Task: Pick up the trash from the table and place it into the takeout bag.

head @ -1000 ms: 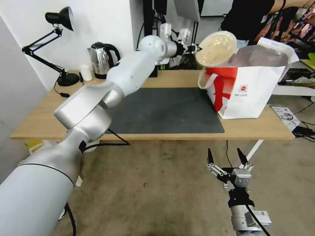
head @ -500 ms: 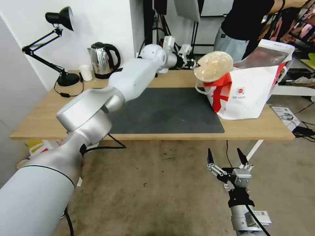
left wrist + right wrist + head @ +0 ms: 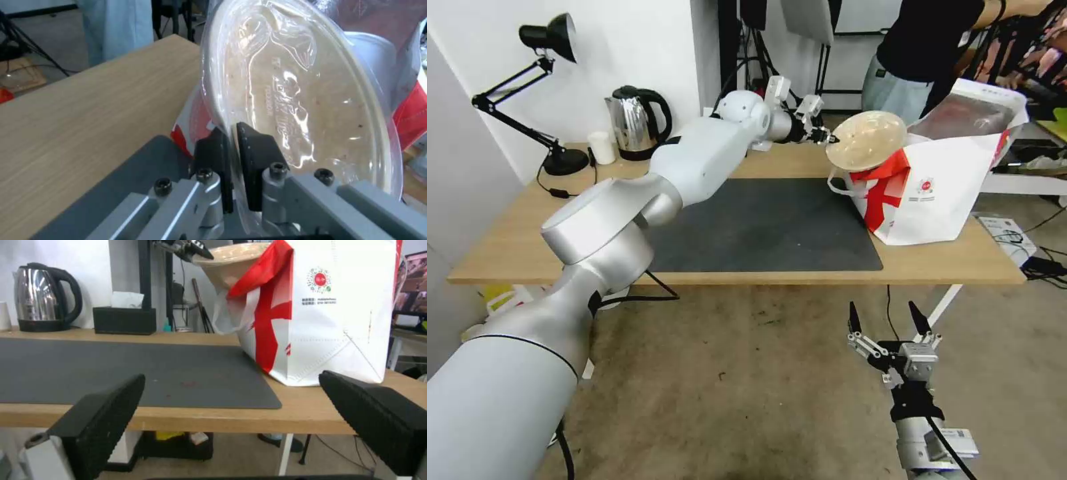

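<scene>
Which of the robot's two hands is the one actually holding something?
The left hand, stretched over the table, pinches the rim of the beige round bowl beside the takeout bag. The right hand hangs open below the table edge.

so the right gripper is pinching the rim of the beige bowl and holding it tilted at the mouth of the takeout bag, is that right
Not quite: it is the left gripper, not the right, that pinches the rim of the beige bowl and holds it tilted at the mouth of the takeout bag. The left wrist view shows its fingers shut on the rim. The right gripper hangs open below the table edge, as the head view shows.
</scene>
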